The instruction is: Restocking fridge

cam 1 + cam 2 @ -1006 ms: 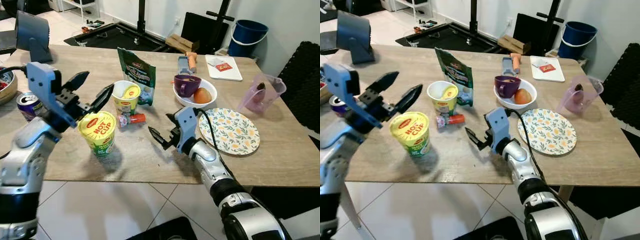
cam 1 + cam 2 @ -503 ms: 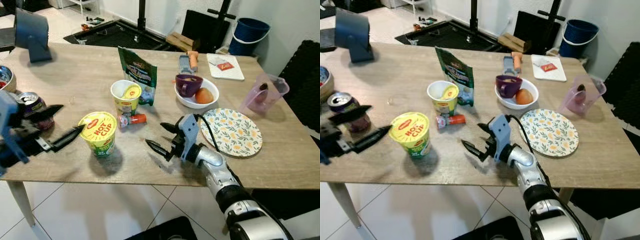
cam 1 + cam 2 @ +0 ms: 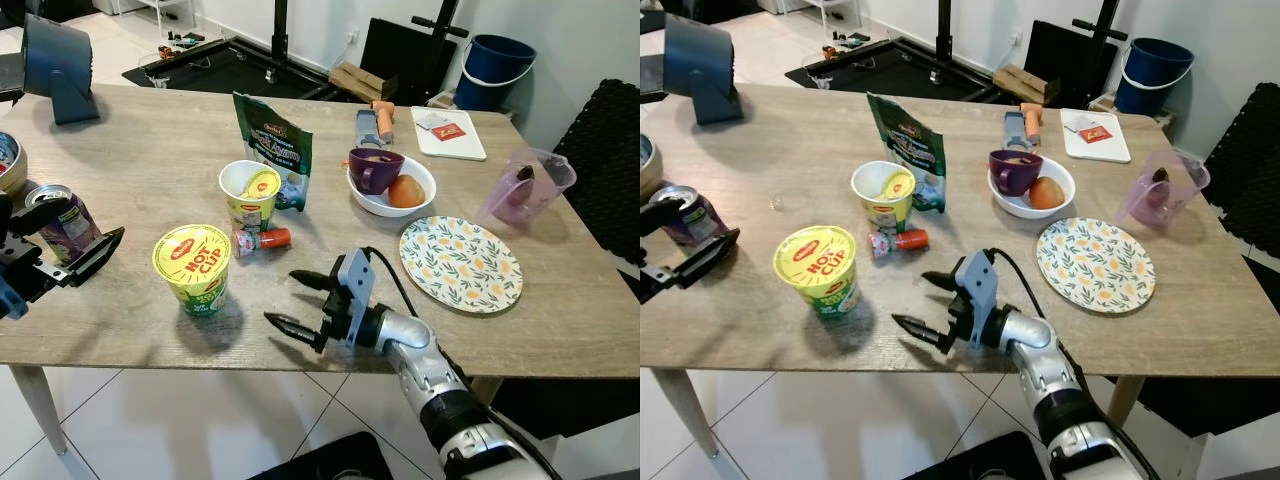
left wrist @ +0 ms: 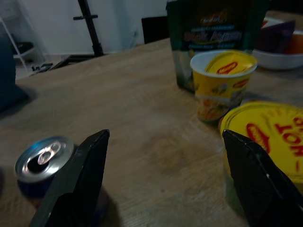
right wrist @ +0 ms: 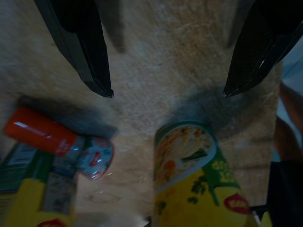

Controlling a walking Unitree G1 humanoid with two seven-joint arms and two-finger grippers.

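Observation:
A yellow-lidded Hot Cup noodle pot (image 3: 195, 265) stands near the table's front edge. Behind it are a smaller yellow cup (image 3: 248, 195), a green pouch (image 3: 272, 150) and a small orange-capped bottle (image 3: 262, 239) lying on its side. A purple drink can (image 3: 60, 220) stands at the far left. My left gripper (image 3: 90, 218) is open at the can, with the can beyond and below the fingers. Low over the table's front, my right gripper (image 3: 283, 298) is open and points at the Hot Cup (image 5: 189, 170), a short way right of it.
A white bowl (image 3: 420, 180) holds a purple cup and an orange fruit. To the right are a patterned plate (image 3: 460, 262) and a pink jug (image 3: 525, 185). A blue-grey object (image 3: 55, 65) stands back left, a black chair (image 3: 600, 150) at the right.
My left arm dropped from above the Hot Cup down and left to the can. My right gripper slid left and toward the front edge, nearer the Hot Cup.

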